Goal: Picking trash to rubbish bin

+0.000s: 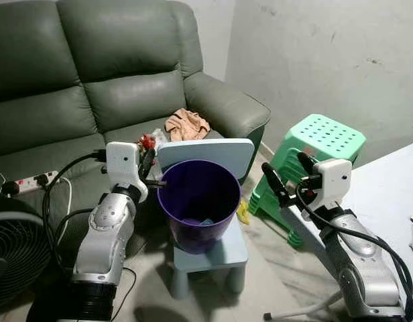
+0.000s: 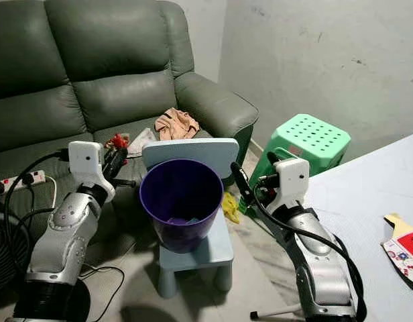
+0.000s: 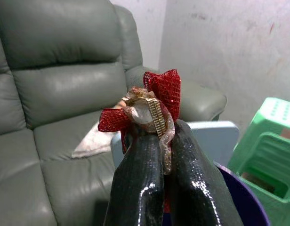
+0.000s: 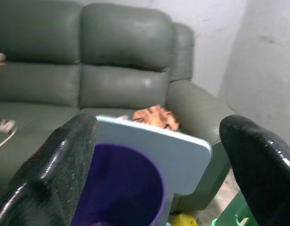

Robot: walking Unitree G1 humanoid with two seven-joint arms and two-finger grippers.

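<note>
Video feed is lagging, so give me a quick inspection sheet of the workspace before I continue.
Surface: blue chair carries the bin.
Job's things: purple bin, scraps inside; red mesh trash in left hand.
Clutter: tan cloth on sofa; yellow scrap on floor.
Hands: left hand shut on trash beside bin rim; right hand open, right of bin.
Cables: power strip and cords on sofa.
Surroundings: green stools, fan, white table.

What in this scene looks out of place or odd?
The purple rubbish bin stands raised on a small blue chair, not on the floor. A yellow scrap lies on the floor beside it. The left gripper holds red mesh trash near the rim.
</note>
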